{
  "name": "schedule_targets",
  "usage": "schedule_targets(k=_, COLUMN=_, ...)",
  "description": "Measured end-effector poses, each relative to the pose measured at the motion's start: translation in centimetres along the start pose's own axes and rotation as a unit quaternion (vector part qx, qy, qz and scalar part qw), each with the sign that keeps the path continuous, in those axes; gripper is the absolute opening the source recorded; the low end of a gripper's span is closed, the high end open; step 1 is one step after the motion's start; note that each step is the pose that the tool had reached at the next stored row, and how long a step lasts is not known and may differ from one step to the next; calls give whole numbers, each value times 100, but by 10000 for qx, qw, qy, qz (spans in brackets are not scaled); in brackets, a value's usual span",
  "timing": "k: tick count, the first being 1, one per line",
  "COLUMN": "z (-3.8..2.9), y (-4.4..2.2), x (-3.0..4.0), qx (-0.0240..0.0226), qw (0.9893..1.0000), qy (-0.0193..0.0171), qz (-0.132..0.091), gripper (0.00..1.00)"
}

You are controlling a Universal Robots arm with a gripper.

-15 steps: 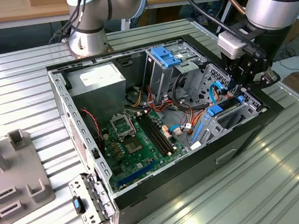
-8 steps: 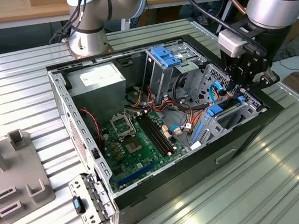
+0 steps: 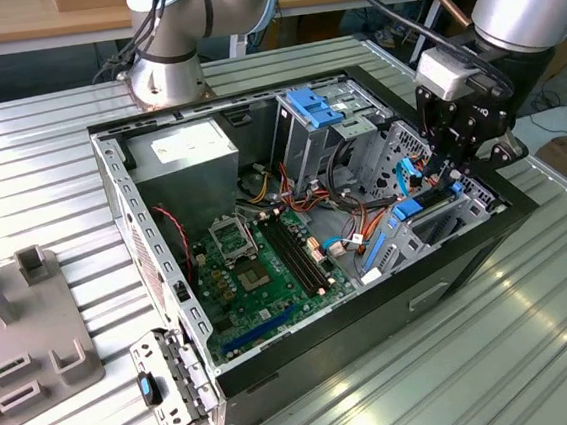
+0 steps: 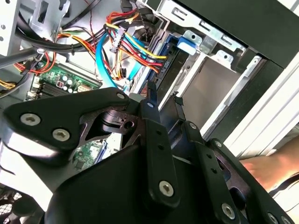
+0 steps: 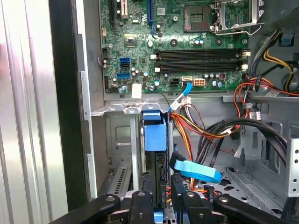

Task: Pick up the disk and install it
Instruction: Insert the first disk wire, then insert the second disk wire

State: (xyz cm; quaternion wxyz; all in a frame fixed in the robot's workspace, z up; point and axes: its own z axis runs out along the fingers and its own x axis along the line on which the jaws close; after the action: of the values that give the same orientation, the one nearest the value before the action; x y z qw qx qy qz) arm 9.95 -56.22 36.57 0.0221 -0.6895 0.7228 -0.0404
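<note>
- The gripper (image 3: 453,178) hung over the open computer case (image 3: 278,364), at its drive-bay corner — fingers (image 5: 141,198) narrow, closed on the disk (image 5: 161,179).
- The disk stood edge-on in its bay slot — the install step, judging by this.
- Seating would need straight, gentle pressure past the cables (image 5: 196,126).

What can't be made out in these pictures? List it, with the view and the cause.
- Flat dark disk with blue rails: the first wrist view shows it edge-on, and the grey metal bay walls hide its faces.
- Its end nearest the camera: covered by the black gripper.
- Exterior view: the gripper blocks the disk's seat.
- Second wrist view: a hand, cut off by the edge.
</note>
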Motion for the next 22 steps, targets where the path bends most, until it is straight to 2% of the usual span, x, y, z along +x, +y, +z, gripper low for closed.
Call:
schedule_targets(k=3, z=-1, y=-1, x=-45, qx=-1, qw=10000, qy=0, qz=-1, gripper=30)
schedule_targets(k=7, z=2, y=-30, x=-48, qx=-118, qw=9999, qy=7, qz=16, gripper=30)
schedule_targets(k=22, z=2, y=-32, x=-48, qx=-123, qw=9999, qy=7, qz=16, gripper=30)
